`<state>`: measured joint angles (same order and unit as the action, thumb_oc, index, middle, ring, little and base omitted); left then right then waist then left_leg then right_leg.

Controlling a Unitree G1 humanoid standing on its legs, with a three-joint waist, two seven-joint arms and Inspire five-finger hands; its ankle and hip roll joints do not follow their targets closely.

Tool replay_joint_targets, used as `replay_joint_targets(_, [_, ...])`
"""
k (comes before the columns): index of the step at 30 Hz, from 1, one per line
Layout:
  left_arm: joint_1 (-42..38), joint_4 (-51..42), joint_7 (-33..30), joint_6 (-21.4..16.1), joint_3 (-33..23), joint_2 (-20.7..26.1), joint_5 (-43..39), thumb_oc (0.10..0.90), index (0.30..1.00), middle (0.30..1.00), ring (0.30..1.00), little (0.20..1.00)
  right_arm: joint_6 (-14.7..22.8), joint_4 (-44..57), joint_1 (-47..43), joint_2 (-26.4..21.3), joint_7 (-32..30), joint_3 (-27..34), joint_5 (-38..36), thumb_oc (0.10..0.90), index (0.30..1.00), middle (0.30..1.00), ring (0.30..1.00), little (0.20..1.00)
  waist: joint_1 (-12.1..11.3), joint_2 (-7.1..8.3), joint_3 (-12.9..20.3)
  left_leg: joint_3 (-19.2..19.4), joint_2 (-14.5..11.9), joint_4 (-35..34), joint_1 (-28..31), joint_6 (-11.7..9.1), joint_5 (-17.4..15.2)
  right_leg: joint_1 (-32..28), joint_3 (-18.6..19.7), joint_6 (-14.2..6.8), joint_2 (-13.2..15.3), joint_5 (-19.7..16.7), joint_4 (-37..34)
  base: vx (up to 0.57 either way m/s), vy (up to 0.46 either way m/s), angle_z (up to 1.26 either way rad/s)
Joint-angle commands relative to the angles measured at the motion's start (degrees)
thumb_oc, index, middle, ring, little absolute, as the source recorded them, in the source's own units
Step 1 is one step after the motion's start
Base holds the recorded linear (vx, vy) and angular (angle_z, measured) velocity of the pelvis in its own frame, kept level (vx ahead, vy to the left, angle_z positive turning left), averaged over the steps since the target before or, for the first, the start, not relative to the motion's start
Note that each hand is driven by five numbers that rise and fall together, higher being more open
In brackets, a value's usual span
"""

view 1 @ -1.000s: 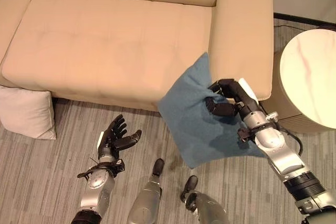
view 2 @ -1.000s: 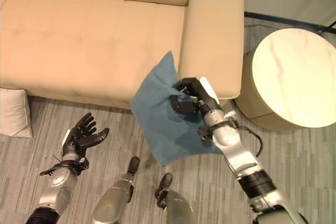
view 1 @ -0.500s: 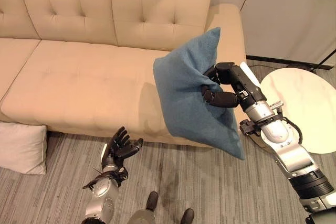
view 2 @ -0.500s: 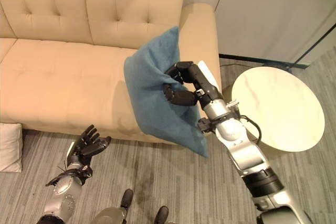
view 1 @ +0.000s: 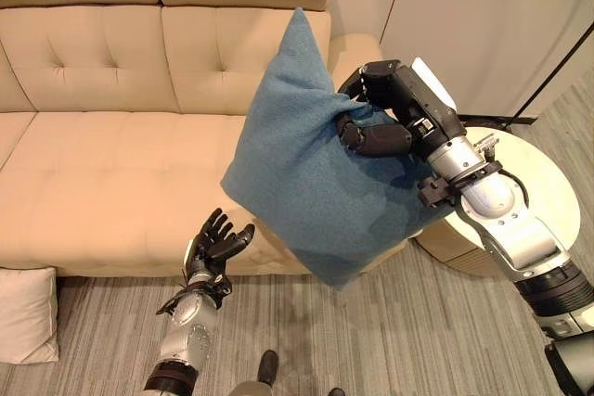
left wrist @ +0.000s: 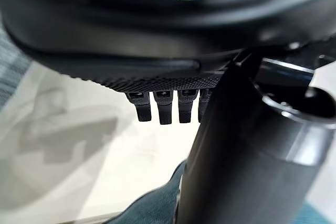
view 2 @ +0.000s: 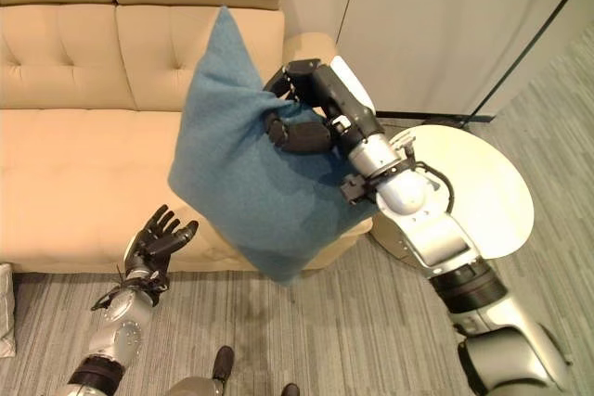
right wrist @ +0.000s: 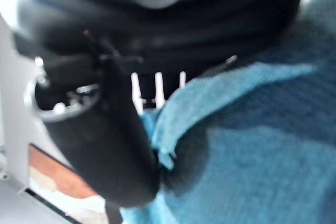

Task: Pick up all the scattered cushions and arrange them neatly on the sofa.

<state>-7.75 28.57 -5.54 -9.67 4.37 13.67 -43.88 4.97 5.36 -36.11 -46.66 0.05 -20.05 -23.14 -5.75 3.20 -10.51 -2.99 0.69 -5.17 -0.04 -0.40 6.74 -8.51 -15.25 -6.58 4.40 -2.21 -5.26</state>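
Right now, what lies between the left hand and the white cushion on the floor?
In the left eye view, the sofa seat's front edge and bare striped carpet: nothing else lies between the open left hand and the white cushion beside the sofa base.

Right hand (view 2: 311, 108) fingers clutch the blue cushion (view 2: 246, 169) above the sofa (view 2: 74, 150).

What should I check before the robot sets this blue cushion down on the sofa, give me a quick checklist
1. Grip: right hand curled into the blue cushion near its edge: ok.
2. Cushion off the floor, held in the air: ok.
3. Landing spot: sofa seat below bare: ok.
4. Left hand open, low before the sofa front, apart from the cushion: ok.
5. Round side table next to the right arm: clearance cannot tell.
6. White cushion on the floor: ok.
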Motion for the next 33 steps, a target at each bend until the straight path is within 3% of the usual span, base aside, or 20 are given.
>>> replay_joint_targets(1, [-0.53, 2.00, 4.56, -4.27, 1.77, 2.60, -3.43, 0.800, 0.900, 0.900, 0.900, 0.900, 14.70, 4.16, -12.36, 2.17, -3.38, 4.18, -8.73, 0.400, 0.300, 0.300, 0.300, 0.300, 0.32, 1.03, 15.25, 1.57, -1.40, 0.17, 1.79, -3.87, -8.57, 3.84, -0.65, 0.89, -0.74, 4.30, 0.26, 0.03, 0.013, -0.18])
replay_joint_targets(12, [-1.66, -2.18, 6.45, -5.45, 1.96, -0.41, -12.02, 0.800, 0.900, 0.900, 0.900, 0.900, 14.32, 2.94, -14.69, 3.31, -4.59, 3.96, -7.42, 0.400, 0.300, 0.300, 0.300, 0.300, -0.27, 2.04, 15.25, 1.56, -1.61, 0.17, 2.12, -3.68, -8.89, 3.64, -0.94, 0.95, -0.66, 4.21, 0.26, 0.01, 0.007, -0.09])
replay_joint_targets(24, [-3.42, -8.82, 7.97, -6.10, 7.06, -3.45, -17.14, 0.800, 0.900, 0.900, 0.900, 0.900, 12.79, 1.71, -15.18, 5.32, -6.35, 1.82, -3.20, 0.400, 0.300, 0.300, 0.300, 0.300, -0.89, 2.41, 13.92, 1.00, -1.43, 0.17, 1.56, -3.22, -8.84, 4.12, -1.38, 1.00, -0.33, 3.85, 0.26, 0.00, -0.001, 0.01])
replay_joint_targets(31, [-5.98, -12.65, 7.84, -7.01, 9.93, -4.54, -18.43, 0.800, 0.900, 0.900, 0.900, 0.900, 11.99, 1.41, -13.03, 8.77, -6.91, 0.62, -0.32, 0.400, 0.300, 0.300, 0.300, 0.300, -0.80, 2.15, 13.46, 0.76, -1.33, 0.17, 1.54, -3.02, -8.92, 4.14, -1.38, 1.13, -0.20, 3.87, 0.26, 0.00, 0.000, 0.00])
replay_joint_targets(32, [-5.98, -12.65, 7.84, -7.01, 9.93, -4.54, -18.43, 0.629, 0.644, 0.644, 0.644, 0.644, 11.99, 1.41, -13.03, 8.77, -6.91, 0.62, -0.32, 0.400, 0.300, 0.300, 0.300, 0.300, -0.80, 2.15, 13.47, 0.76, -1.33, 0.17, 1.54, -3.02, -8.92, 4.14, -1.38, 1.13, -0.20, 3.87, 0.26, 0.00, 0.000, 0.00])
replay_joint_targets(33, [-6.33, -12.98, 7.66, -7.20, 10.23, -4.71, -18.36, 0.494, 0.441, 0.441, 0.441, 0.441, 11.96, 1.34, -12.71, 9.51, -6.92, 0.59, 0.07, 0.400, 0.300, 0.300, 0.300, 0.300, -0.80, 2.08, 13.49, 0.77, -1.31, 0.17, 1.59, -2.98, -8.97, 4.09, -1.34, 1.15, -0.17, 3.85, 0.26, 0.00, 0.000, 0.00])
